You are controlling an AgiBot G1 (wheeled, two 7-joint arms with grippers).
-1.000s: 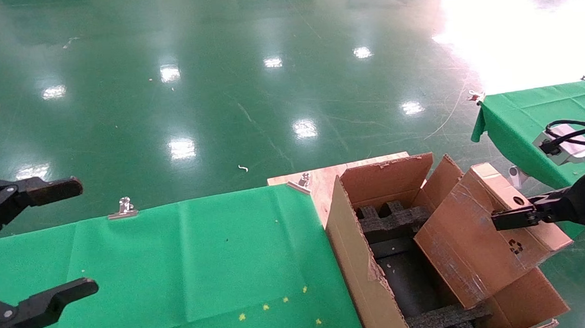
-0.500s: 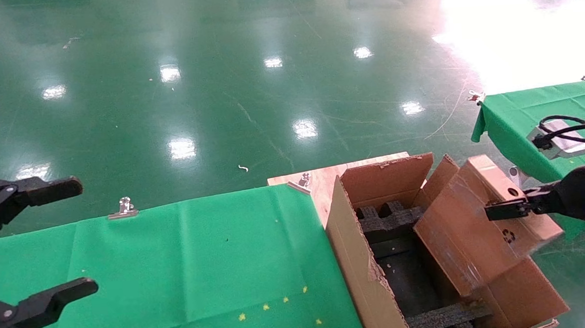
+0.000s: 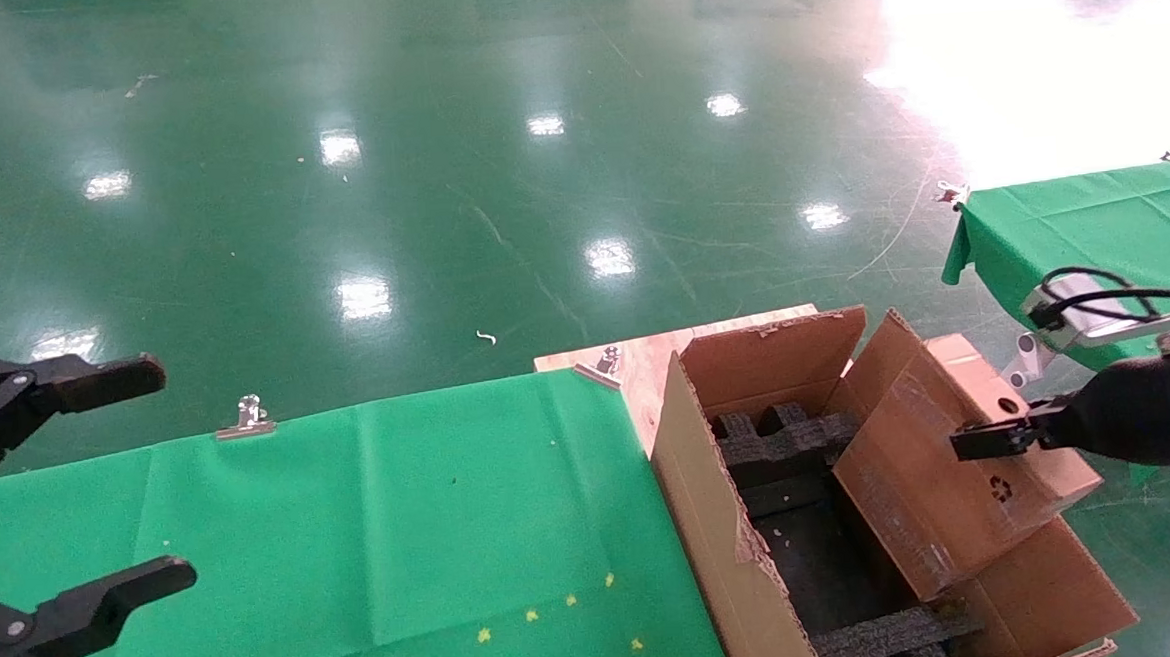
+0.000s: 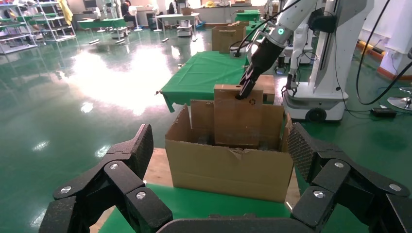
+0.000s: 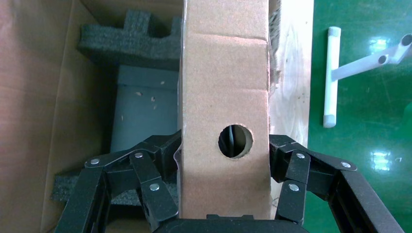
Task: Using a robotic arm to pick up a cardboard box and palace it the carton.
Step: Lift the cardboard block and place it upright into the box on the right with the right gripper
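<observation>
Fingers [image 5: 160,179] of the right gripper [image 5: 224,187] clamped on the cardboard box [image 3: 953,469]; left gripper [image 3: 63,486] spread wide, parked over the green cloth [image 3: 356,541]. Lowered since a second ago, tilted, bottom edge now dipping inside the carton [image 3: 715,522]. Nearly placed.

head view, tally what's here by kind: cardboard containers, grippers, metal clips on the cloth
Cardboard containers: 2, the cardboard box and the carton
Grippers: 2, the left gripper open, the right gripper shut on the box
Metal clips: 2, one clip and a corner clip
Total: 6
</observation>
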